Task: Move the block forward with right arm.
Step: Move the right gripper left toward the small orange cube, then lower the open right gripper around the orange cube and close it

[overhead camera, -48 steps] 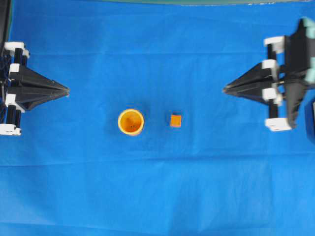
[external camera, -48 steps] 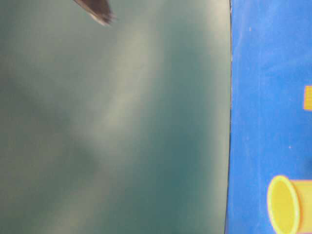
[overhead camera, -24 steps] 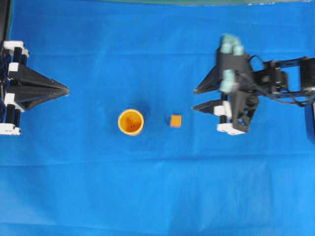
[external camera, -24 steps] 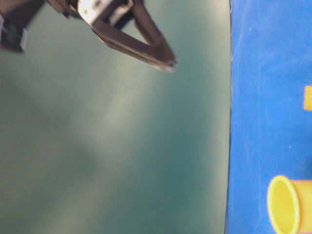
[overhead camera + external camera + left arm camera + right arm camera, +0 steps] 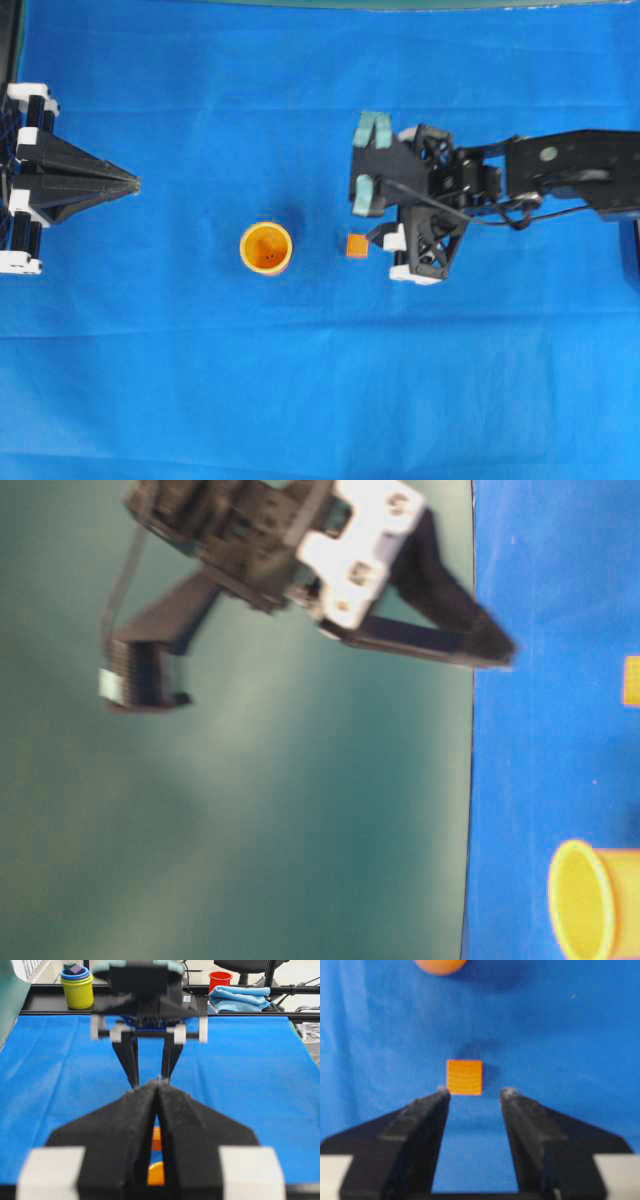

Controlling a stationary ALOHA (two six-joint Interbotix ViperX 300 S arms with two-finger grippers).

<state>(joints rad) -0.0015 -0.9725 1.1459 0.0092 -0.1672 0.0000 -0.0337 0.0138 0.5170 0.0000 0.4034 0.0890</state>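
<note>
blue cloth [image 5: 300, 380]: covers table | orange cup [image 5: 266, 247]: upright on cloth | stacked cups [image 5: 77, 985], red cup [image 5: 220, 980], blue towel [image 5: 239, 998]: beyond cloth's far edge

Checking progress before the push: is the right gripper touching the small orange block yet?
Apart. In the right wrist view, blue cloth shows between the open right gripper fingertips and the small orange block just ahead of them.

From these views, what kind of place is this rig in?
Probably a robotics lab or test bench. A blue cloth covers the table, holding only a small block and a cup. Behind it sit stacked cups, a folded towel and office chair legs.
</note>
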